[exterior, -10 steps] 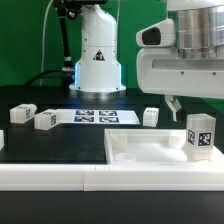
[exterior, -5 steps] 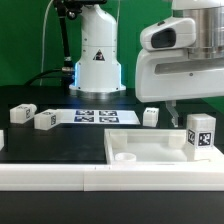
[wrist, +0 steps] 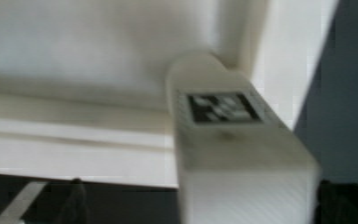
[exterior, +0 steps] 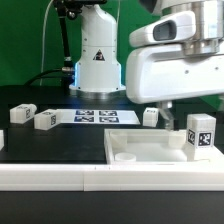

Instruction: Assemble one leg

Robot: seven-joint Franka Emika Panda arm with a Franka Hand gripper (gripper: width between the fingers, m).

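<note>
One leg (exterior: pixel 200 135), a white block with black-and-white tags, stands upright at the right end of the large flat white slab (exterior: pixel 140 148). My gripper (exterior: pixel 169 107) hangs above the slab, over that leg, with a finger on either side of it. In the wrist view the leg (wrist: pixel 229 130) fills the middle, close to the camera, with the slab (wrist: pixel 87 100) behind it. My gripper (wrist: pixel 202 208) is open: one dark finger (wrist: pixel 73 203) shows well clear of the leg's side. Three more legs (exterior: pixel 22 113) (exterior: pixel 45 120) (exterior: pixel 150 116) lie on the black table.
The marker board (exterior: pixel 95 116) lies flat at the back centre, in front of the arm's base (exterior: pixel 97 65). A white rail (exterior: pixel 50 177) runs along the table's front edge. The slab has a round socket (exterior: pixel 126 157) near its front left corner.
My hand has turned in place and looms larger. The upright leg has stayed in place on the slab.
</note>
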